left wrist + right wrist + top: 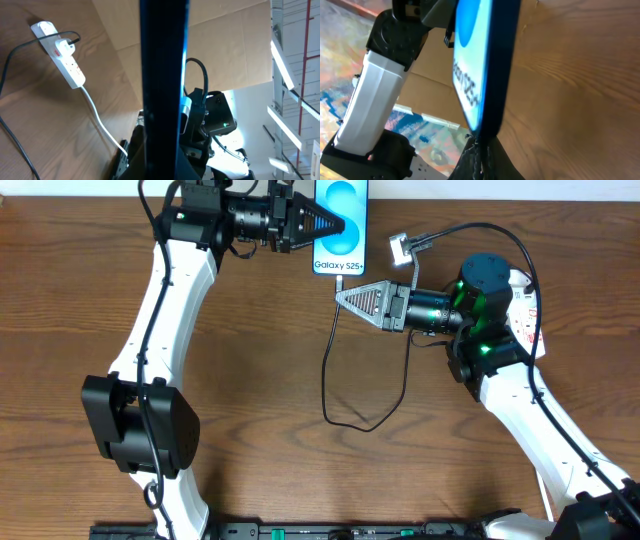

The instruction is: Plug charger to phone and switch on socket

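Observation:
The phone [348, 208] with its bright blue screen is held up in the air, well above the table. My left gripper [335, 225] is shut on it from the left side. In the left wrist view the phone [162, 75] shows edge-on between the jaws. My right gripper [343, 294] is shut on the charger's connector tip [479, 141], which touches the phone's bottom edge [485, 75]. The black charger cable [326, 370] loops down the table and back towards the right. The socket [527, 308] lies mostly hidden under my right arm. It shows whole in the left wrist view [65, 52], with a black cable plugged into it.
My right gripper's small grey wrist camera [400, 248], with a black lead, sits right of the phone. The socket's white cord [97, 117] runs across the wooden table [250, 380]. A brown cardboard wall [235, 45] stands behind the table.

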